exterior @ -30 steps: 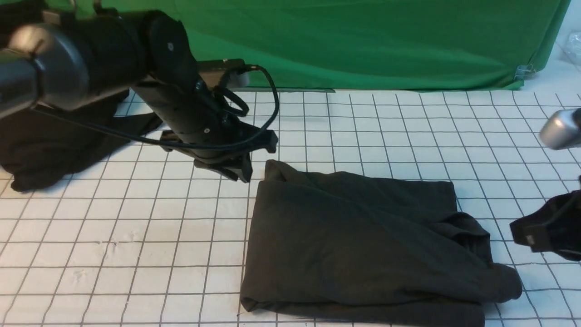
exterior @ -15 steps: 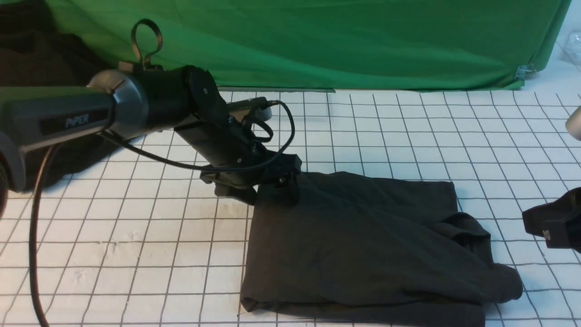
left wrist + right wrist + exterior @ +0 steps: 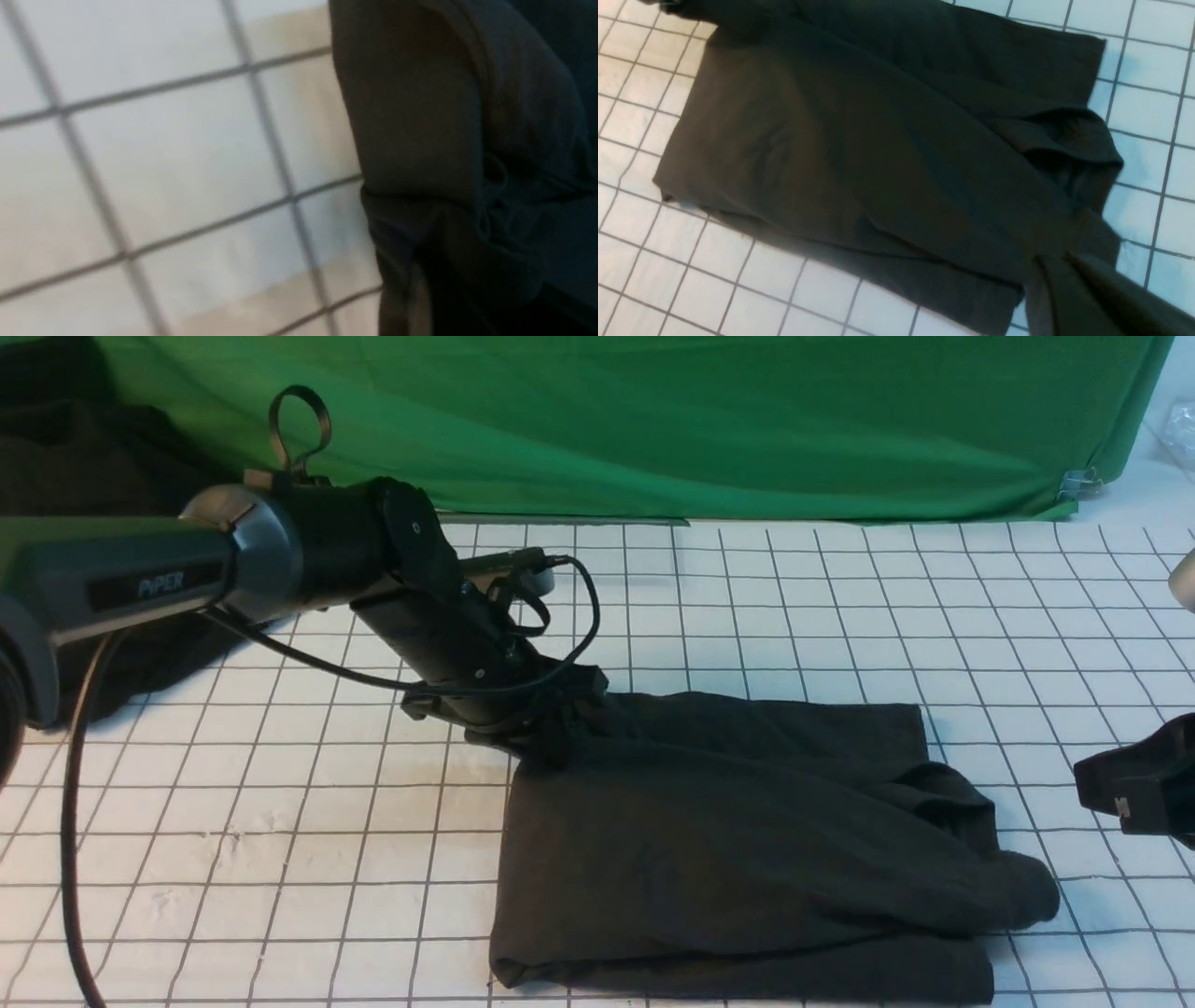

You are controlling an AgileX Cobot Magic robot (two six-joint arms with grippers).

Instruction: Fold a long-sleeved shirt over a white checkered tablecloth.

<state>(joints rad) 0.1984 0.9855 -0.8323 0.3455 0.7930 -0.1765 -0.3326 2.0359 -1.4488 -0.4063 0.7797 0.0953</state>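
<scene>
**Legible text: one marking**

"PIPER" in pale capitals on the dark forearm link of the left arm (image 3: 140, 583), front view. No other lettering readable. Long-sleeved shirt (image 3: 747, 840) lies folded with plain dark cloth outward; no print or label readable on it. White checkered tablecloth (image 3: 280, 821) carries grid lines only. Both wrist views: no readable characters.
</scene>
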